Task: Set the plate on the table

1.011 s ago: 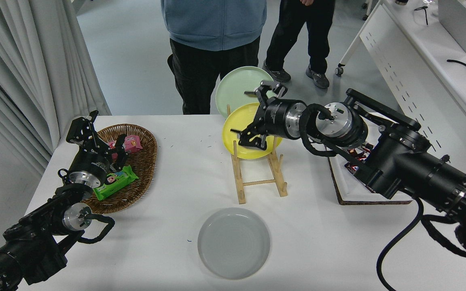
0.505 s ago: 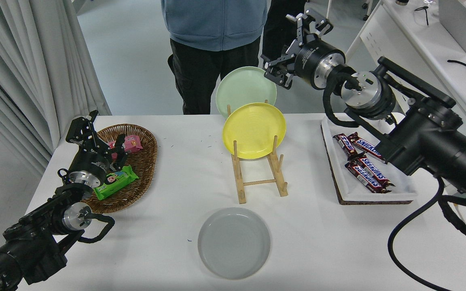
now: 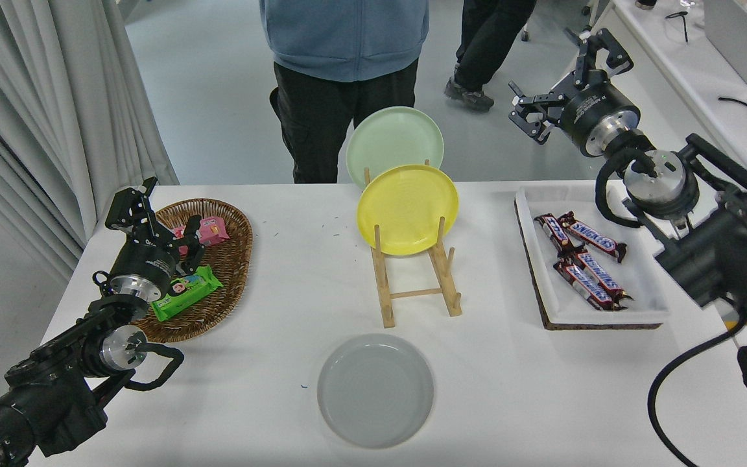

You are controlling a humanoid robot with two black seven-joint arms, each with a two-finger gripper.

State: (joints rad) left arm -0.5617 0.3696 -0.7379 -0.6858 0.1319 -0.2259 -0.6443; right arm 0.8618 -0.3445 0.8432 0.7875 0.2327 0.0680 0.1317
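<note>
Plate [image 3: 375, 390] is lying flat on the table [image 3: 296, 279], near its front edge, below the rack [image 3: 415, 285]. Right claw [image 3: 558, 81] is hanging wide open and empty, high at the far right; left claw [image 3: 156, 224] is sitting open over the basket [image 3: 231, 272]. Remaining risk seems slight: an arm swinging low could be clipping the racked plates.

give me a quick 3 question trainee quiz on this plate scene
1. True or false: the grey plate lies flat on the table.
2. Which plates stand in the wooden rack? A) yellow and pale green B) grey and yellow C) none
3. Fill in: the right tool is raised, open and holds ____.

Key: 1 true. 2 A: the yellow plate and the pale green plate. 3 nothing.
</note>
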